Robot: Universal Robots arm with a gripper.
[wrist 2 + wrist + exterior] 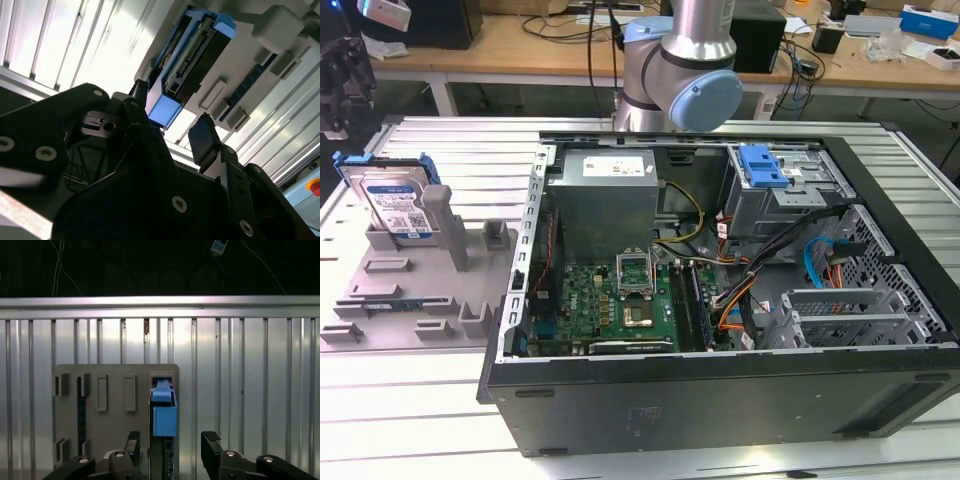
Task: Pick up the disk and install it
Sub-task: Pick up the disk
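**rackmonkey:** Where's the disk (392, 200) sitting right now?

**bolt_head:** Way out at 9 o'clock in the exterior view. It's standing on edge in a grey holder (380, 292) on the ribbed tabletop (420, 420), label side to the camera, with a blue frame round the edges. It's not in the case yet.

**rackmonkey:** And the tool?

**bolt_head:** In the first wrist view the tool (171, 441) is spread wide and isn't pinching anything. You see the disk edge-on there, and it lines up with the gap, one finger (132, 441) off to either side of it. The second wrist view shows the same from an angle: the blue end of the disk sits between the dark pads (202, 137). Can't tell if the near one brushes it.

**rackmonkey:** What's at 3 o'clock from the holder?

**bolt_head:** The open case (720, 400), lying on its side just beside the holder. Inside it there's a grey power supply (605, 195) toward 11 o'clock and a green board (620, 300) at 6 o'clock from that. A blue latch (763, 165) sits on the drive cage around 1 o'clock. The arm (685, 70) stands behind the case at 12 o'clock.
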